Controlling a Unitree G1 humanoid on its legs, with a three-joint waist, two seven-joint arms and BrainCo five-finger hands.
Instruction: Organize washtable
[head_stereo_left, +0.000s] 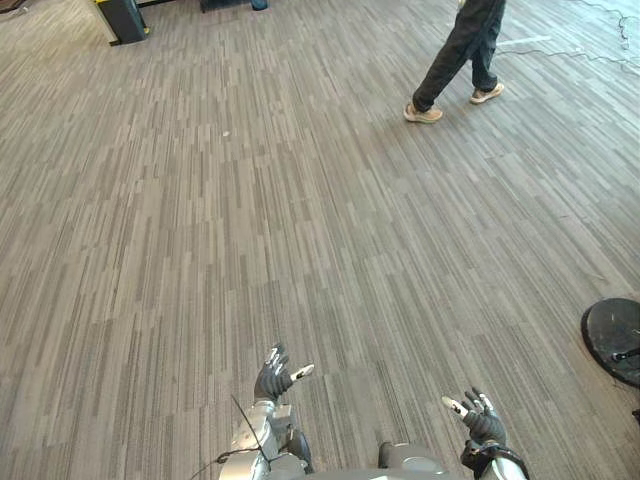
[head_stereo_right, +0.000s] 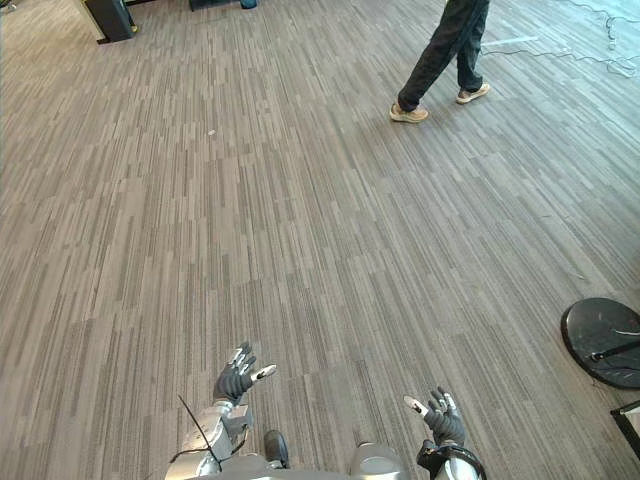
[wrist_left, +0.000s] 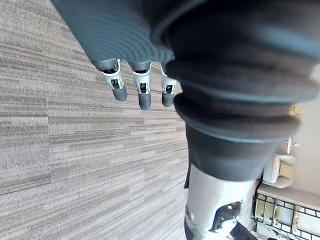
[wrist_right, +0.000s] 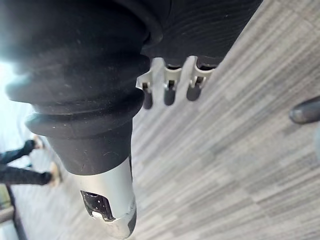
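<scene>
No washtable item is before me, only grey striped carpet. My left hand hangs low over the floor near the bottom middle, fingers straight and thumb spread, holding nothing. My right hand hovers at the lower right, also open and empty. In the left wrist view the left hand's fingers point out over bare carpet. The right wrist view shows the right hand's fingers relaxed above the floor.
A person in dark trousers and light shoes walks across the far right. A round black base lies on the floor at the right edge. A dark stand with yellow trim is at the far left.
</scene>
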